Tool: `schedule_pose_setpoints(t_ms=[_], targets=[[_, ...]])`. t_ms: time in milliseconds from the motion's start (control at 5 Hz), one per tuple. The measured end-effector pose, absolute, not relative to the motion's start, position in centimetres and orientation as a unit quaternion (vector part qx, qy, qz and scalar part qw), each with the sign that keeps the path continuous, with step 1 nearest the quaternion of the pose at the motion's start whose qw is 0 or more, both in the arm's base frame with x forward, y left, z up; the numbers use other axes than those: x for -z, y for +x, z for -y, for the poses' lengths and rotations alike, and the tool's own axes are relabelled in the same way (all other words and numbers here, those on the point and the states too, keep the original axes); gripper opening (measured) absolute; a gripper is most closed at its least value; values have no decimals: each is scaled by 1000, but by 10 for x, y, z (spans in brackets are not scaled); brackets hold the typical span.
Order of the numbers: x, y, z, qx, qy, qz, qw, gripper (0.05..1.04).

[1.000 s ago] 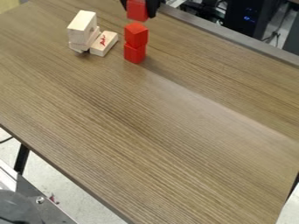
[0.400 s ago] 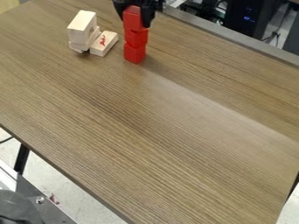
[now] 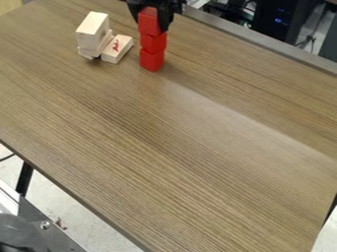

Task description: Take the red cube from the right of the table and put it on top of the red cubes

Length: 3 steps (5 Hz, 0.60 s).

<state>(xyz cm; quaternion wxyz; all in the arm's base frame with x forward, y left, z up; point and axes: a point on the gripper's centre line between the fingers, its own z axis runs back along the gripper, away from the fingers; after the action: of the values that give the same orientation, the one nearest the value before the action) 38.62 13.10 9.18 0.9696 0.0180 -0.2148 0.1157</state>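
- The black two-finger gripper [image 3: 151, 24] is around the top red cube [image 3: 149, 20]; whether it grips the cube or has let go, I cannot tell.
- Directly beneath it, that cube sits on the two stacked red cubes [image 3: 152, 49], seemingly in contact.
- Stacking looks all but done; what remains is any release, then backing away without toppling the column.
- View-left of the gripper, pale wooden blocks [image 3: 93, 29] stand on the wood-grain table [image 3: 164, 147].

1 camera looks down at a slant from above the bench [image 3: 164, 147], set back enough to take in most of its top. It faces the far edge, with dark equipment [image 3: 273, 22] beyond.
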Motion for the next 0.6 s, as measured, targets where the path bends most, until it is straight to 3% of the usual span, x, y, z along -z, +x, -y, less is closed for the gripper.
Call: schedule_pose_setpoints(t_ms=[200, 400, 600], targets=[[-91, 385, -133, -116, 25, 212, 970, 668], [-90, 387, -131, -115, 32, 210, 970, 952], [-90, 387, -132, -114, 36, 209, 971, 1000]])
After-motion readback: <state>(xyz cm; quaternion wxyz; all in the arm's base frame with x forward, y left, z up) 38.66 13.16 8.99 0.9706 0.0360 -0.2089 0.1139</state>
